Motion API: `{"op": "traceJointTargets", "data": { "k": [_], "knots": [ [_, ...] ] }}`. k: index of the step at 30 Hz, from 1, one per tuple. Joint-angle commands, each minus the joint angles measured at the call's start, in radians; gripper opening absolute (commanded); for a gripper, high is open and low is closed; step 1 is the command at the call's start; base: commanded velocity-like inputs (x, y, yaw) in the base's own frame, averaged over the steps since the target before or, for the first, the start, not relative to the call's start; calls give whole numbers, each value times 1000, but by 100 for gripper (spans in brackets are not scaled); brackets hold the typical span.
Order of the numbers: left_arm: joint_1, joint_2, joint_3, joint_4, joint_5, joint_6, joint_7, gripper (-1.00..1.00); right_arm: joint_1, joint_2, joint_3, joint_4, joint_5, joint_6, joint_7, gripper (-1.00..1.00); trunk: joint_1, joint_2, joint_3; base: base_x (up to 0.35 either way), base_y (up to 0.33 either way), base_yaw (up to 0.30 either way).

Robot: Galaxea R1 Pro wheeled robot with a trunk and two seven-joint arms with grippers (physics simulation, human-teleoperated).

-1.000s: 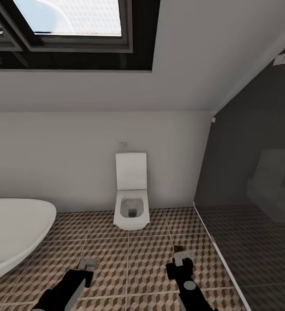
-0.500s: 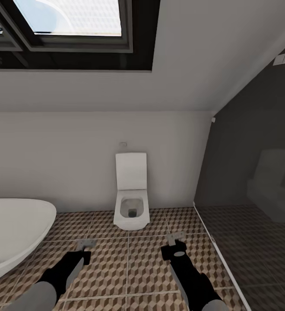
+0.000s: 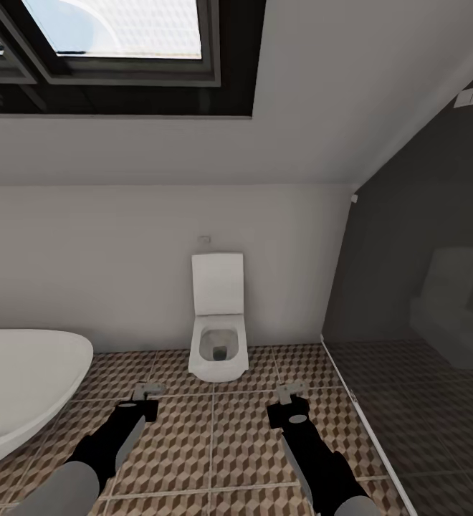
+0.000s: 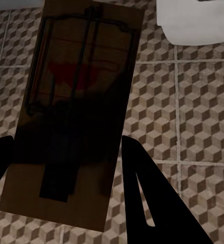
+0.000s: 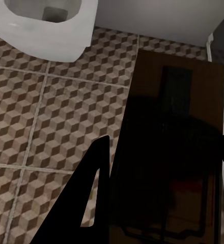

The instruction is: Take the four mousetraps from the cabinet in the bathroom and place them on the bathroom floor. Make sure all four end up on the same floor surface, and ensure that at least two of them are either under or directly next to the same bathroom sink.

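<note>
Mousetraps ride in both grippers, low in the head view's frame: the left gripper (image 3: 145, 395) at lower left pinches one mousetrap (image 4: 71, 117), and the right gripper (image 3: 292, 396) at lower centre-right pinches another mousetrap (image 5: 170, 152). In each wrist view the dark fingers sit against the long edges of the board, so both grips look firm.

Each trap is a flat brown wooden rectangle. The left one shows a dark wire frame, a central bar and a red mark near its far end; the right one is in deep shadow, with a dark strip along its middle and a faint red patch near the wrist end.

Below the arms lies the bathroom floor (image 3: 244, 430), its tiles printed with brown and beige cubes. Further off, a white toilet (image 3: 218, 337) stands at mid-frame against the pale wall, a white bathtub (image 3: 21, 380) curves in at left, and a dark glass panel (image 3: 416, 287) fills the right side.

No sink appears here, so the sensible course is probably to keep both boards level and clamped, turn the base until the sink comes into sight, and only then lower them flat onto the tiles beside it.
</note>
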Motion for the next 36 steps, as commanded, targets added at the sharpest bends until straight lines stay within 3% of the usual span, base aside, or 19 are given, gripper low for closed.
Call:
{"op": "traceJointTargets", "data": {
  "k": [1,29,36],
  "knots": [
    [-1,1,-9,-2,7,6,10,-100,-1,0,2,-2,8,8,-1,-100,5,-10,-6,0,0,0],
    [-1,-20,-12,3,7,5,5,-100,-1,0,7,-1,7,7,1,-100,112,-206,-132,0,0,0],
    [-1,-22,-13,4,7,4,3,-100,-1,0,8,5,7,-67,2,-100,139,-255,-165,0,0,0]
  ]
}}
